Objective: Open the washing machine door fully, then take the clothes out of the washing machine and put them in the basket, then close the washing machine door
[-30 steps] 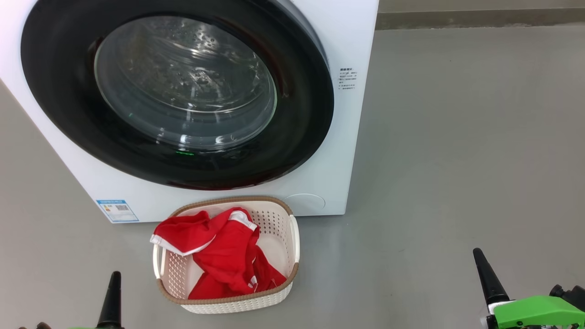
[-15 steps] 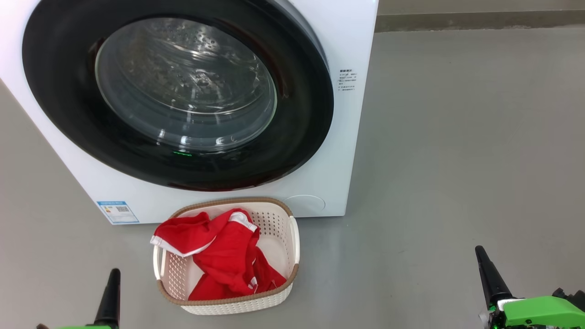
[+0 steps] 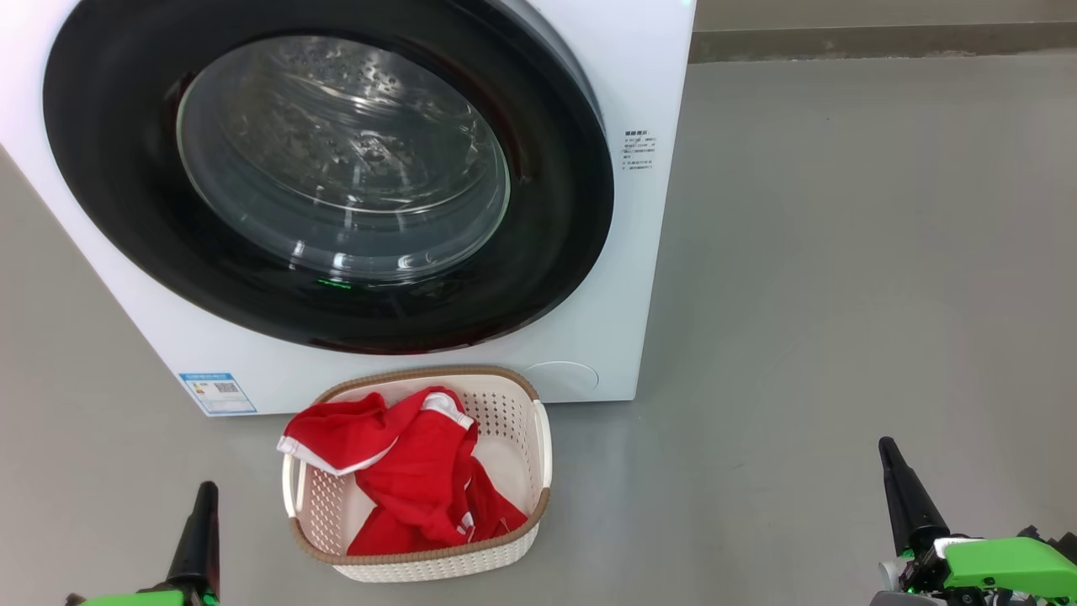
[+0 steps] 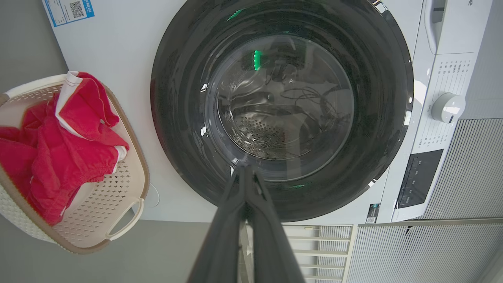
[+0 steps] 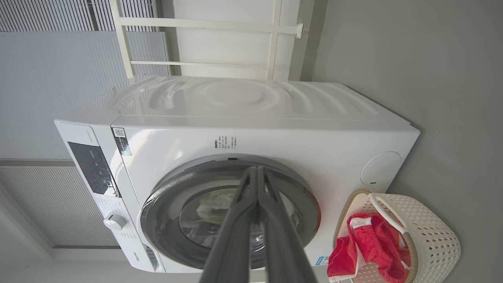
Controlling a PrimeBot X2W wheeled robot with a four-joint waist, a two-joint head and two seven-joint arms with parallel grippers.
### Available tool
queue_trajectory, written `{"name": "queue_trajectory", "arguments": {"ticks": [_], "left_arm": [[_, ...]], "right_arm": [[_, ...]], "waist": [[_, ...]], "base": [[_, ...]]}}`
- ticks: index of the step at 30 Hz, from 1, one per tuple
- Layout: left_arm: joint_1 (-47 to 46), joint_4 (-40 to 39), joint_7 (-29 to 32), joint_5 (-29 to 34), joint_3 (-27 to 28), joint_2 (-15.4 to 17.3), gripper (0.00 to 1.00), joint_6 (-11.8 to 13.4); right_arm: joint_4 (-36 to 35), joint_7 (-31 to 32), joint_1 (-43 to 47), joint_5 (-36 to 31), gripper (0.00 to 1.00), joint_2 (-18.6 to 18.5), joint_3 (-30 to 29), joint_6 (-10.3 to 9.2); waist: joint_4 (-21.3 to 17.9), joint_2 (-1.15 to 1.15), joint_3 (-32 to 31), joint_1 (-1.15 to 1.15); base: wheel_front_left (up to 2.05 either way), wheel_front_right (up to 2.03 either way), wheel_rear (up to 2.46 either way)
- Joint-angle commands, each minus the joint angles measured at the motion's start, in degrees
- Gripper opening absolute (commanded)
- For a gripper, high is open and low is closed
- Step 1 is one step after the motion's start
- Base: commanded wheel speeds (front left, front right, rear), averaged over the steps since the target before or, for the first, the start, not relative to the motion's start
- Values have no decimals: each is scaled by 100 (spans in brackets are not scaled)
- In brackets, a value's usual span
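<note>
We count two grippers, one basket, one door. Left gripper (image 3: 205, 497) — fingers pressed together, empty. One heap of red clothes (image 3: 412, 471) lies in the basket (image 3: 540, 438), just before the washing machine (image 3: 652, 295); the washing machine door (image 3: 551, 252) is closed. Right gripper (image 3: 888, 454) likewise closed and empty — both sit slightly higher than one second ago.

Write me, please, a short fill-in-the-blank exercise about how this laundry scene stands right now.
1. The washing machine door is fully ____.
2. The clothes lie inside the basket, and their main colour is ____.
3. The left gripper and the right gripper hold nothing, and the jaws of each are ____.

Missing words: closed; red; shut.
</note>
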Motion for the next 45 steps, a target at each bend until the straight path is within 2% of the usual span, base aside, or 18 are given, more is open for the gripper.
{"name": "queue_trajectory", "arguments": {"ticks": [1,45], "left_arm": [[-283,-172,57,-176,222,61,0,-18],[-288,-171,81,-182,247,45,0,-18]], "right_arm": [[-192,50,-248,148,0,1,101,-5],[-194,54,-249,174,0,4,101,-5]], "waist": [[0,0,-2,0],[0,0,-3,0]], "base": [[0,0,0],[0,0,0]]}}
